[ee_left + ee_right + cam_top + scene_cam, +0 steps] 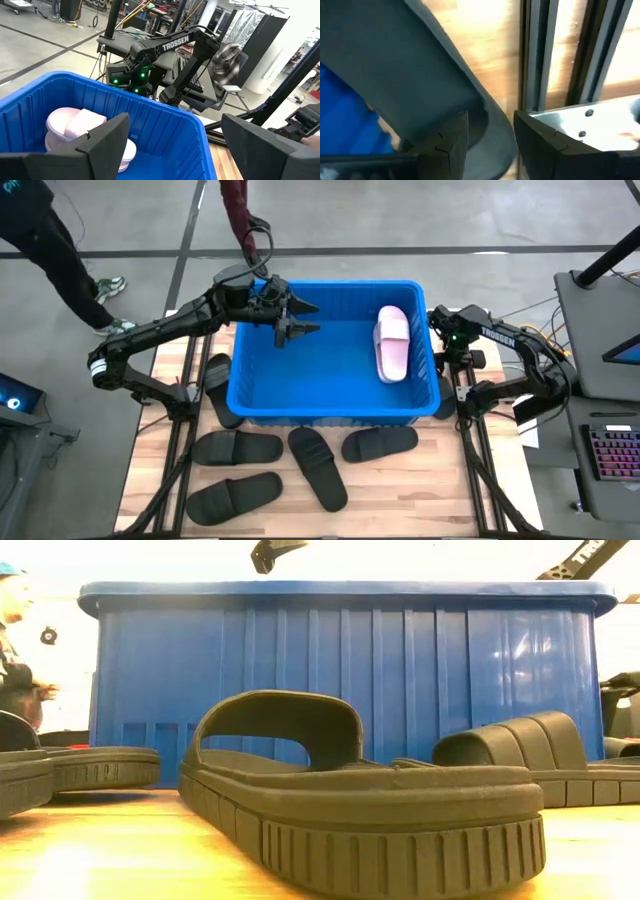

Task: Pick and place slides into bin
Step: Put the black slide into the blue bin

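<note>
One pink slide (391,343) in the bin (330,408), six black slides (316,466) outside; left gripper (300,319) over bin, fingers spread, empty.

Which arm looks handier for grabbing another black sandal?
Probably the right. The open left gripper hangs empty over the bin, with a black slide beside that arm. The right gripper sits low over a black slide.

Both arms (160,335) are matte black with jointed segments; the right arm (170,47) bears white "TROSSEN" lettering and green lights.
</note>
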